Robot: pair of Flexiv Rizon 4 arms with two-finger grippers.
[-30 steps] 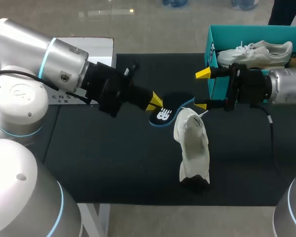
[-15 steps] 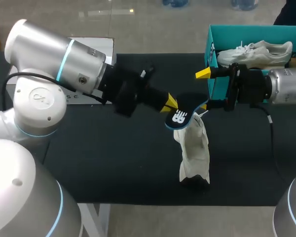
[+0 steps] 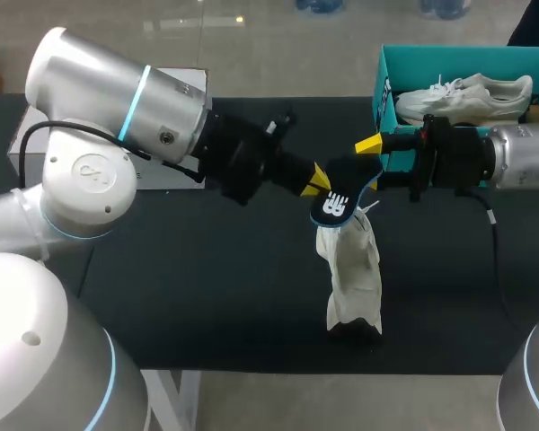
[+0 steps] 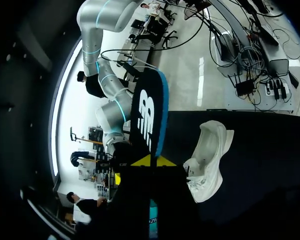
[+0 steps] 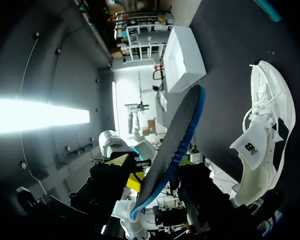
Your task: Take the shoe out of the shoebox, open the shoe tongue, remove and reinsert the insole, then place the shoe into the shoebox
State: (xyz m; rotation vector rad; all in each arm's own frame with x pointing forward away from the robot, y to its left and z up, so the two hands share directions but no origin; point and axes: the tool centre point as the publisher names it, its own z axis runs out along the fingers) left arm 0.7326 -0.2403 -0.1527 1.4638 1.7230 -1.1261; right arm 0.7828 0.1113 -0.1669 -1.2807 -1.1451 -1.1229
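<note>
Over the black table [image 3: 207,296], left arm [image 3: 117,117] swung further right than a second ago, reaching toward the middle. At far right, teal shoebox [image 3: 404,63] with a boxed sneaker [image 3: 467,94] inside, unchanged. Near the middle, loose white sneaker [image 3: 350,269] on the cloth, tongue folded out, in the same spot as before. Black insole [image 3: 340,199] with blue edge carried from the left of the loose white sneaker to just above its opening, tilted. Left gripper [image 3: 318,178] clamped on one end of the insole. Right gripper [image 3: 370,166] spread wide, hardly shifted, the insole's free end now between its fingers; contact there not clear.
</note>
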